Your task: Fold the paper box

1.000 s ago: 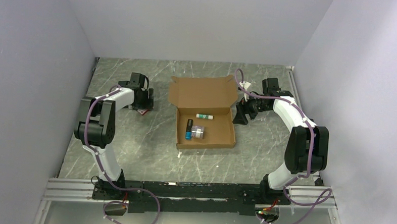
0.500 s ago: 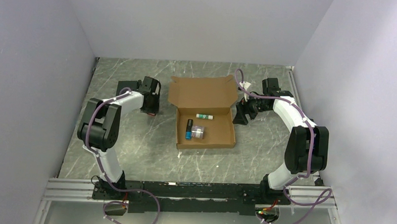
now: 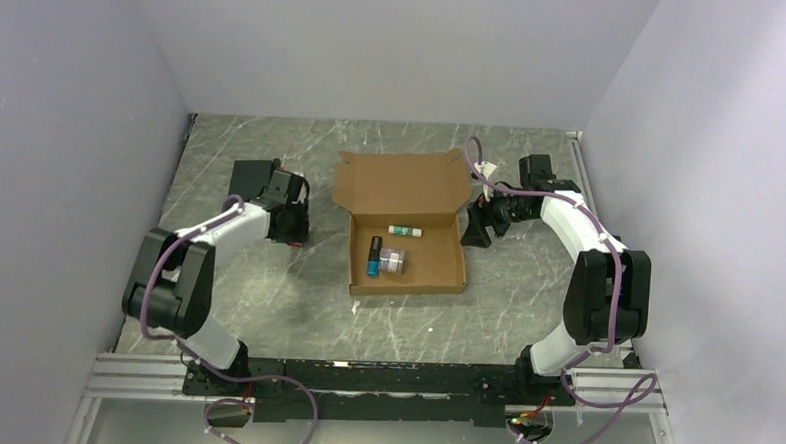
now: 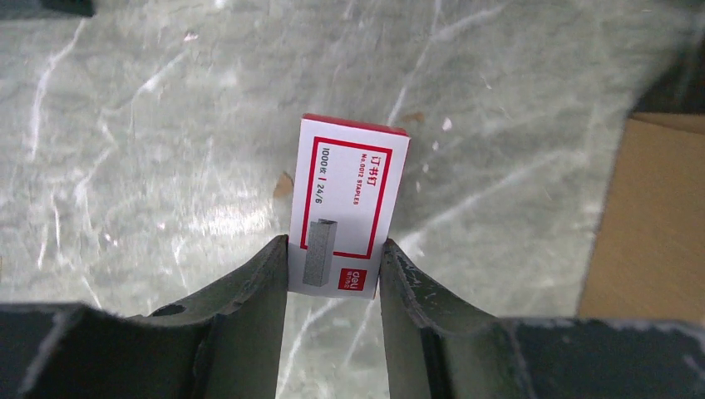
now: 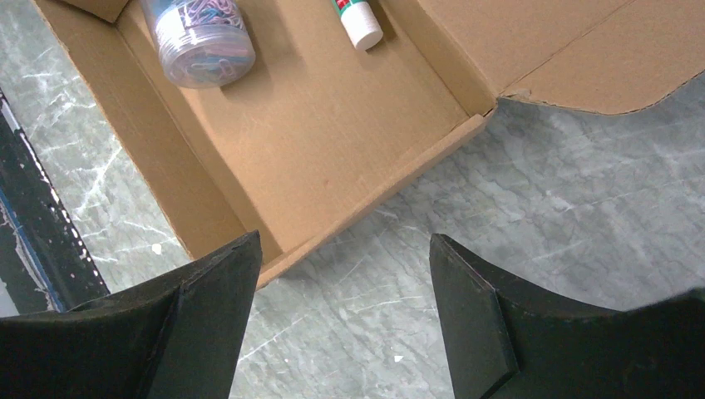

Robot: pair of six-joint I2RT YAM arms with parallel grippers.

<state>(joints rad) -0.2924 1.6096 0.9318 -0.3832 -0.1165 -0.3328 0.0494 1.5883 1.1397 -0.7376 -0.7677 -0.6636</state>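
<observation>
The paper box point(image 3: 433, 262) sits on the table point(image 3: 296, 288) between the arms, its lid open toward the far wall, with a glue stick point(image 3: 405, 231) and a clip jar point(image 5: 199, 37) inside. The left jaws pinch a red-and-white staple box point(image 4: 349, 208) near its left side. The right jaws gape wide and empty above its right wall.

Left gripper point(image 4: 334, 247) clamped — right gripper point(image 5: 345, 243) (agape)

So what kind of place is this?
Probably a robot lab test booth: plain walls close in a marble-patterned table, two robot arms are bolted to a metal rail, and the left gripper holds a staple box near the paper box.
</observation>
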